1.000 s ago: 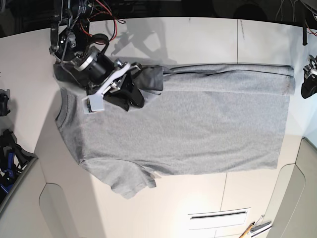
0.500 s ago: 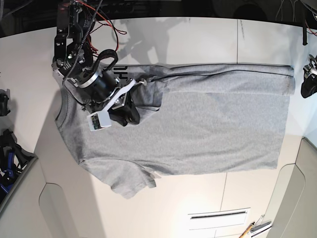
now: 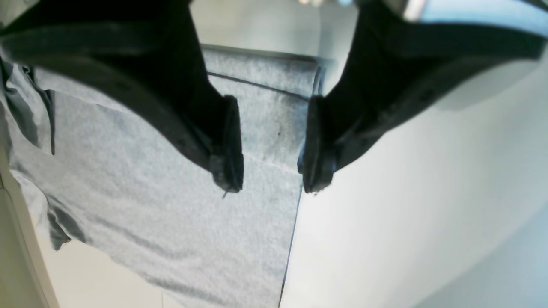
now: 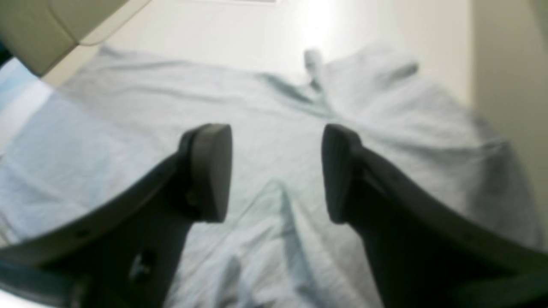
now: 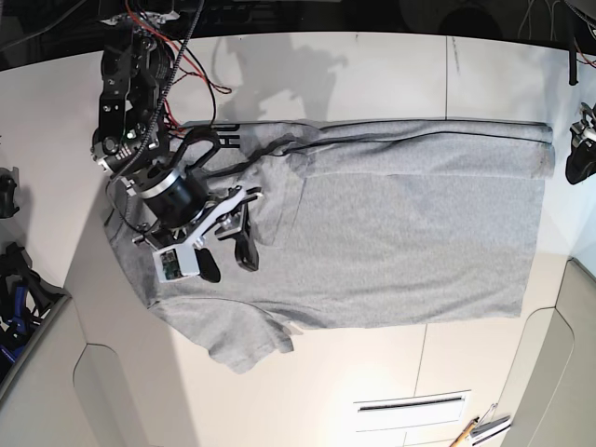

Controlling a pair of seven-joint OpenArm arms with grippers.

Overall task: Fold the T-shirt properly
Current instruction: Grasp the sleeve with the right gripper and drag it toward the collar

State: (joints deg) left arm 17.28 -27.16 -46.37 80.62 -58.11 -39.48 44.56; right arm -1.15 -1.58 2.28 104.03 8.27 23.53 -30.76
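Big heather-grey cotton T-shirt (image 5: 372, 223) lies flat on the white table (image 5: 372, 74), one long edge folded in; right gripper (image 5: 228, 256) hovers spread, empty, left gripper (image 3: 269, 145) spread too. Other sleeve and cross folds remain

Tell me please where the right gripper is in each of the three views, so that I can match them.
Base view: right gripper at left of centre, open, over the T-shirt.
Right wrist view: right gripper fills the lower half, jaws apart, nothing between them.
Left wrist view: not in it; the dark jaws there are the left gripper.
Shared landmark: the grey T-shirt.
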